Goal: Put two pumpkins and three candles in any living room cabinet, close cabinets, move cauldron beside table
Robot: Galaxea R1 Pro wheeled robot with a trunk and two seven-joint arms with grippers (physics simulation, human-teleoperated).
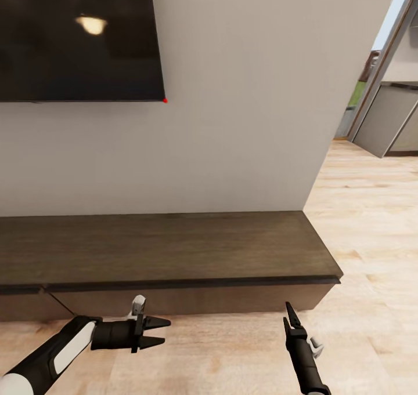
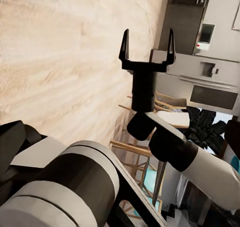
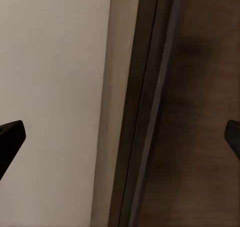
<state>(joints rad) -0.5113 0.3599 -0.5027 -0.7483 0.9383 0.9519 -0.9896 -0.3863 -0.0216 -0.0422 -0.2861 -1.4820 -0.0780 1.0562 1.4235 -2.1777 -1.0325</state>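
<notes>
From my head camera I am facing the cabinet [image 1: 168,247] — the long, low, dark brown unit against the pale wall [image 1: 244,105]; its top runs across the middle of the picture and its front edge sits at about 6 o'clock from the centre. Its drawer fronts look flush, with a seam near the lower left end. A dark TV screen [image 1: 78,35] hangs on the wall at 11 o'clock, with a small red light at its lower corner.

My left gripper [image 1: 161,332] hangs low at 7 o'clock, just in front of the cabinet's base, pointing sideways toward my right; its two fingers stand apart with nothing between them. My right gripper [image 1: 288,311] is at 5 o'clock, pointing up toward the cabinet front. Seen edge-on there, but in the right wrist camera its two dark fingertips [image 3: 10,139] sit at opposite edges with bare cabinet wood and wall between — spread wide, holding nothing.

The left wrist camera looks across the wooden floor [image 2: 60,62] at the right gripper [image 2: 147,44], prongs parted, with kitchen appliances and chairs beyond.
</notes>
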